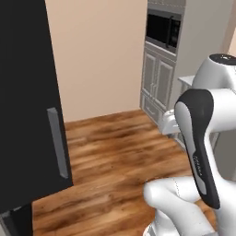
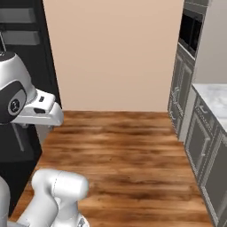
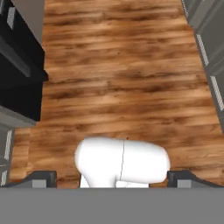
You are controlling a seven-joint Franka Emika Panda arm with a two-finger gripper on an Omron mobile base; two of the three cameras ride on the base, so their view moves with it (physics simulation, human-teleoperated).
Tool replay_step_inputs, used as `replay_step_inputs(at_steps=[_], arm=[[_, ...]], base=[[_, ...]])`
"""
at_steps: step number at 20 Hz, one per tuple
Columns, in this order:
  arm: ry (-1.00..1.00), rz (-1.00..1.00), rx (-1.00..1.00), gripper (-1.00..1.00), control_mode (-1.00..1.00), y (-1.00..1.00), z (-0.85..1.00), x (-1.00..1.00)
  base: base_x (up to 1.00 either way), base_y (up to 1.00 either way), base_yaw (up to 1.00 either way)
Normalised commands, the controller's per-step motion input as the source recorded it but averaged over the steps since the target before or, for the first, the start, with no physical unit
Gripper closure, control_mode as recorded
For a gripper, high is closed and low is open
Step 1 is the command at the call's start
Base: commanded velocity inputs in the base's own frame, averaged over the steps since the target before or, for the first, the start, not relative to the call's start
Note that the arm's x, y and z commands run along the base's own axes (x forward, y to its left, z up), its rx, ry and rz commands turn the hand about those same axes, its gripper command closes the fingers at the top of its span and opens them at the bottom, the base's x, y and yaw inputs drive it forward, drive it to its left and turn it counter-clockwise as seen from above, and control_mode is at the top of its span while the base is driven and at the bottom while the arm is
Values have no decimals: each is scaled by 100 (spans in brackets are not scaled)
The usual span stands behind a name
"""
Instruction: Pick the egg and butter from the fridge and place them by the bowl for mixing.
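Your fingers [image 3: 113, 177] stand spread to their full width with nothing between them; in the hand view their two small dark tips [image 3: 41, 178] sit at the lower corners, pointed down at the floor. That floor [image 3: 127, 78] is glossy wood plank, warm brown with darker streaked grain, the boards running across the room. The tall black-fronted fridge [image 1: 27, 101] is a flat, matte slab with a straight grey bar handle [image 1: 57, 143] mounted upright near its edge; its door is open in the left base view. In the hand view the same dark body [image 3: 19, 74] lies at the upper left, well apart from the fingers, with bare floor between. You cannot see the egg, the butter or the bowl from these angles. Behind the fridge runs a plain, smooth beige wall [image 2: 115, 53]. On the far side stands a grey panelled cabinet column [image 1: 156, 78] with recessed rectangular door fronts, carrying a dark glass-fronted built-in microwave [image 1: 162, 30]. A pale marbled table top [image 2: 213, 97] caps the lower grey cabinets at the right of the right base view.
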Motion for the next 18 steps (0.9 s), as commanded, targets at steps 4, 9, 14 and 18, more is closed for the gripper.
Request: replay_step_inputs(at_steps=[4, 9, 14, 18], arm=[[0, 0, 0, -100, 100, 0, 0, 0], [0, 0, 0, -100, 100, 0, 0, 0], [0, 0, 0, -100, 100, 0, 0, 0], [0, 0, 0, -100, 100, 0, 0, 0]], base=[[100, -18, 2], [100, -21, 12], [96, -24, 58], [85, -29, 75]])
